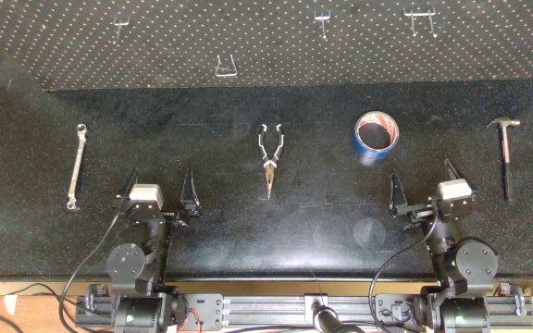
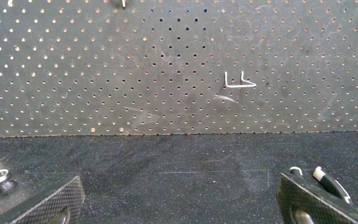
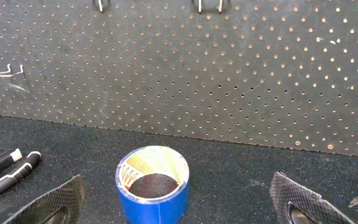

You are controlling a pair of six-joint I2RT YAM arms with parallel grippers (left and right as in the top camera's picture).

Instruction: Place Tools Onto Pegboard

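On the black table [image 1: 322, 222], the wrench [image 1: 77, 166], pliers [image 1: 270, 159], tape roll [image 1: 376, 135] and hammer [image 1: 505, 153] lay flat in a row, none on the pegboard [image 1: 248, 37] yet. The left gripper [image 1: 161, 180] and right gripper [image 1: 422, 180] sat near their bases, fingers spread wide and holding nothing, likely so a tool could fit between them.

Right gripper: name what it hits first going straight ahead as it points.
Probably the pegboard, ahead of the right gripper and in line with its open gap. Below that line sits the tape roll. Depth is unclear.

Black textured table [image 1: 322, 231], metal rail [image 1: 266, 303]
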